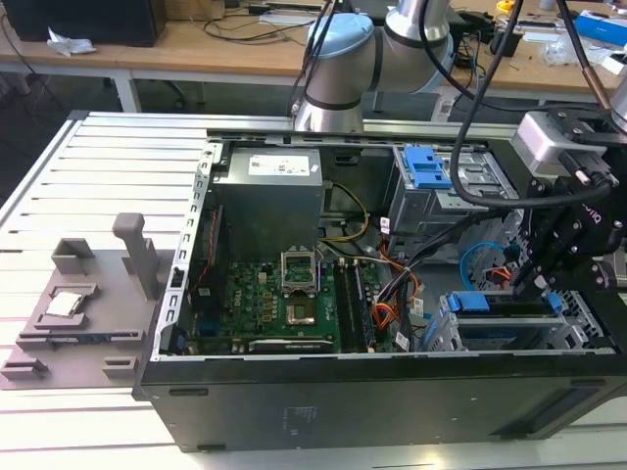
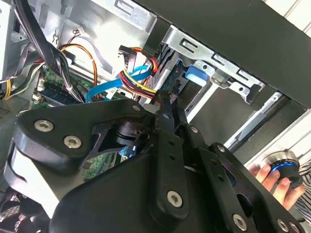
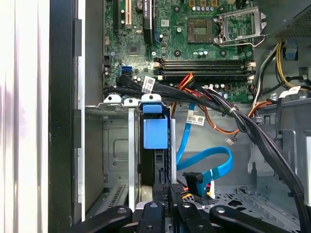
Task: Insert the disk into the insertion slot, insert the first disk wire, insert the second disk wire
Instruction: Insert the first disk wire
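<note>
PC case (image 1: 333,406); pincer (image 2: 164,104) closed, tips by disk (image 3: 155,135).

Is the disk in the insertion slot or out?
In. In the first wrist view the blue-framed disk stands edge-on between the silver walls of the insertion slot. Fully seated: cannot tell.

White label (image 1: 284,166) on power supply (image 1: 265,206), cable tag (image 3: 196,119): print seemingly present, illegible.
</note>
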Robot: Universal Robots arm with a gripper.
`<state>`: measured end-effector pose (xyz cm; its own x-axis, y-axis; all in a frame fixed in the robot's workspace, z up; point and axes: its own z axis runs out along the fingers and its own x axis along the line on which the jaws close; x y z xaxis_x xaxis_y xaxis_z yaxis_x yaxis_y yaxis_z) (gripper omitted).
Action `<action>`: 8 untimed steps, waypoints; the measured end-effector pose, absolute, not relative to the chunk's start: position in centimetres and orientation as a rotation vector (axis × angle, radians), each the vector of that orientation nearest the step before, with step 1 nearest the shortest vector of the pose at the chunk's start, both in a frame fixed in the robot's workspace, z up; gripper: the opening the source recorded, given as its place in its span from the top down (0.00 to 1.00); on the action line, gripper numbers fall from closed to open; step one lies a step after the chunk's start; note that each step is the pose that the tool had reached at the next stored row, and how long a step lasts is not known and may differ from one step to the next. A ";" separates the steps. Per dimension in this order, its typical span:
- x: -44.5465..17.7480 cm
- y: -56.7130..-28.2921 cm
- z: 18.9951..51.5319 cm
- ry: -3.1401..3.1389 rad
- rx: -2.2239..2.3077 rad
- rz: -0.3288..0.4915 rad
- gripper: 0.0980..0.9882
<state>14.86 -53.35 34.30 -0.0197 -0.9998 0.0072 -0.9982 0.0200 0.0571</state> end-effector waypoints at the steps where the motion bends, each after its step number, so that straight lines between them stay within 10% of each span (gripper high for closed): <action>1: 14.9 -53.4 34.2 -2.211 2.167 -0.055 0.93; 8: 15.2 -53.6 33.6 -2.210 2.167 -0.055 0.93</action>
